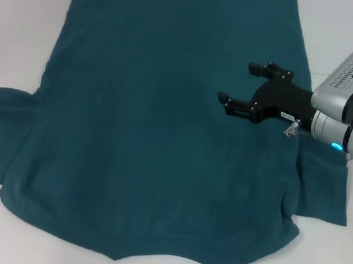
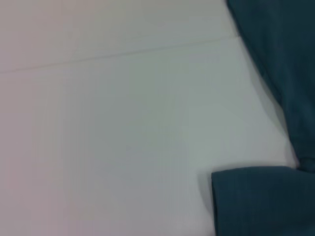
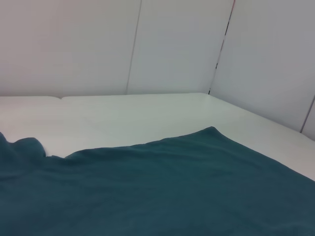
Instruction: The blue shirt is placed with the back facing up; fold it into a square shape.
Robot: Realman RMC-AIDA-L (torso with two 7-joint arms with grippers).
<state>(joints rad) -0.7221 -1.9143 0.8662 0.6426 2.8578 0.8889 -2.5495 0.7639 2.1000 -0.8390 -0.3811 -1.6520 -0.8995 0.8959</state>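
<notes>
Shirt [image 1: 156,136] flat on white table [image 1: 22,23], plain side up, right gripper [image 1: 249,89] spread wide over its right side, left gripper's state can't tell.

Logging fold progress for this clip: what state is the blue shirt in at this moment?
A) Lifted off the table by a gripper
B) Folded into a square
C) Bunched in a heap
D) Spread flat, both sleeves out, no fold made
D: the blue shirt lies spread flat on the table, both sleeves out, while the open right gripper hovers over its right side, holding nothing.
</notes>
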